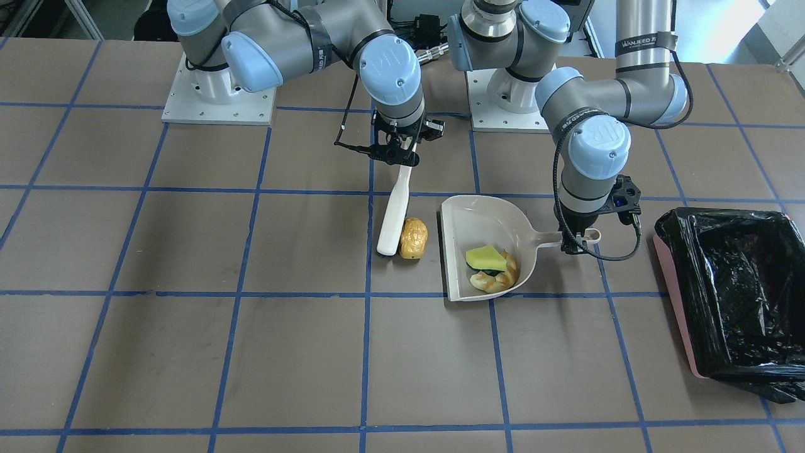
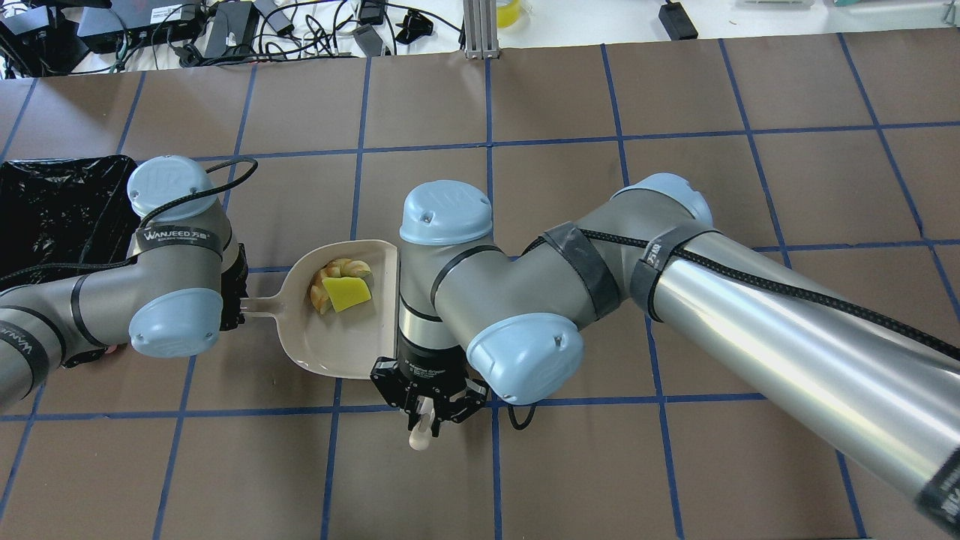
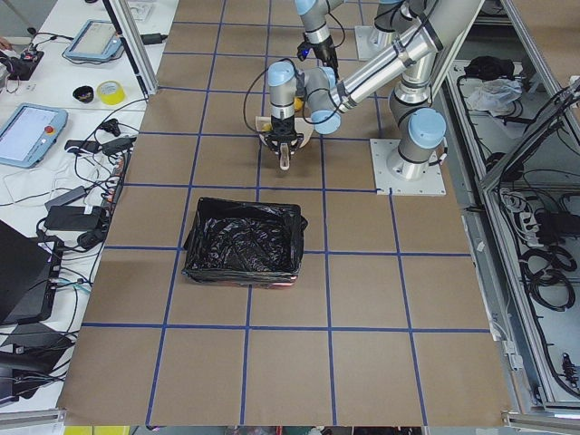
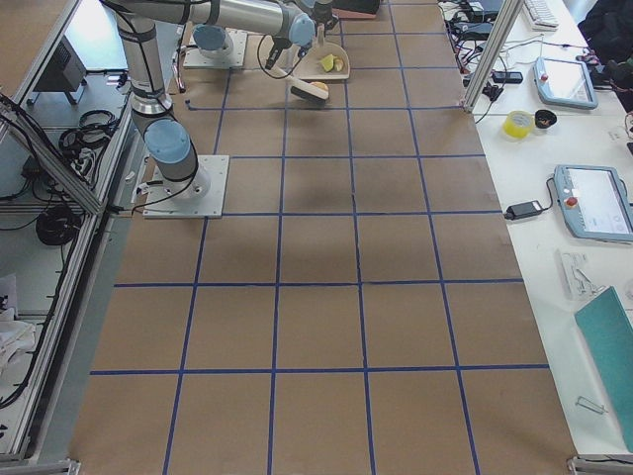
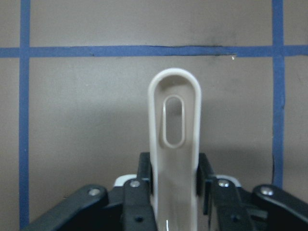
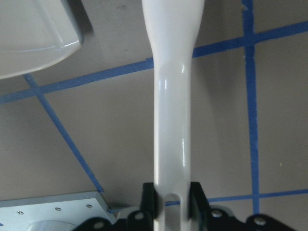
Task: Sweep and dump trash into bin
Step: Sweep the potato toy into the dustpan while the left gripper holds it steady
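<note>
The beige dustpan [image 1: 478, 217] lies on the table. The yellow sponge wedge [image 1: 485, 257] and the croissant-like piece [image 1: 501, 277] are inside it. My left gripper [image 1: 575, 242] is shut on the dustpan handle [image 5: 174, 144]. My right gripper [image 1: 402, 154] is shut on the handle of a white brush [image 1: 395, 211]. The brush head rests on the table. The golden-brown potato lump [image 1: 413, 238] lies on the table against the brush head, a short way from the pan's open edge. The black-lined bin [image 1: 676, 296] stands beyond the pan's handle end.
The bin also shows in the overhead view [image 2: 52, 210], at the table's left edge behind my left arm. In that view my right arm hides the potato and the brush head. Blue tape lines grid the brown table [image 1: 188, 352].
</note>
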Controlling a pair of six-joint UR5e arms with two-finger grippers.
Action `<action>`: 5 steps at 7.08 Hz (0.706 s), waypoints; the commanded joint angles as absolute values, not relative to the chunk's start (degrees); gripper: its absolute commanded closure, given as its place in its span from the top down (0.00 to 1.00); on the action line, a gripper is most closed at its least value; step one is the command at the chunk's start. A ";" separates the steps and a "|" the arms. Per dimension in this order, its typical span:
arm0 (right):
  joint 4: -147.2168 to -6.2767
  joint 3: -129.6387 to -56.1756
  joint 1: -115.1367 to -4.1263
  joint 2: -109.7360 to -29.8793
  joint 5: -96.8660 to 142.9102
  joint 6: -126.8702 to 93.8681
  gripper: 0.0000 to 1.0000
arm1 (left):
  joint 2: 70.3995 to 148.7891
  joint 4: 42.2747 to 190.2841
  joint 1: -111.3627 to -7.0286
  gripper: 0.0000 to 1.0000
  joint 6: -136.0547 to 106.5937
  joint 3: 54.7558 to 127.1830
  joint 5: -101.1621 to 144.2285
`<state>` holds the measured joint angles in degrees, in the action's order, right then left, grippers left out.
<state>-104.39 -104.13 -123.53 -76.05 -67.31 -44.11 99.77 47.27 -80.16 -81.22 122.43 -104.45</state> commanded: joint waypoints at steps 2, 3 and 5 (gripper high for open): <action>-111.09 -99.95 -126.03 -71.02 -65.48 -43.86 0.00 | 101.25 49.39 -83.83 0.00 -84.53 116.11 -111.33; -111.88 -98.97 -126.21 -70.41 -65.39 -43.68 0.00 | 101.77 49.39 -84.20 0.00 -85.86 116.02 -111.27; -112.59 -98.35 -126.56 -69.79 -65.30 -43.68 0.00 | 102.22 49.48 -84.37 0.00 -85.96 116.10 -111.36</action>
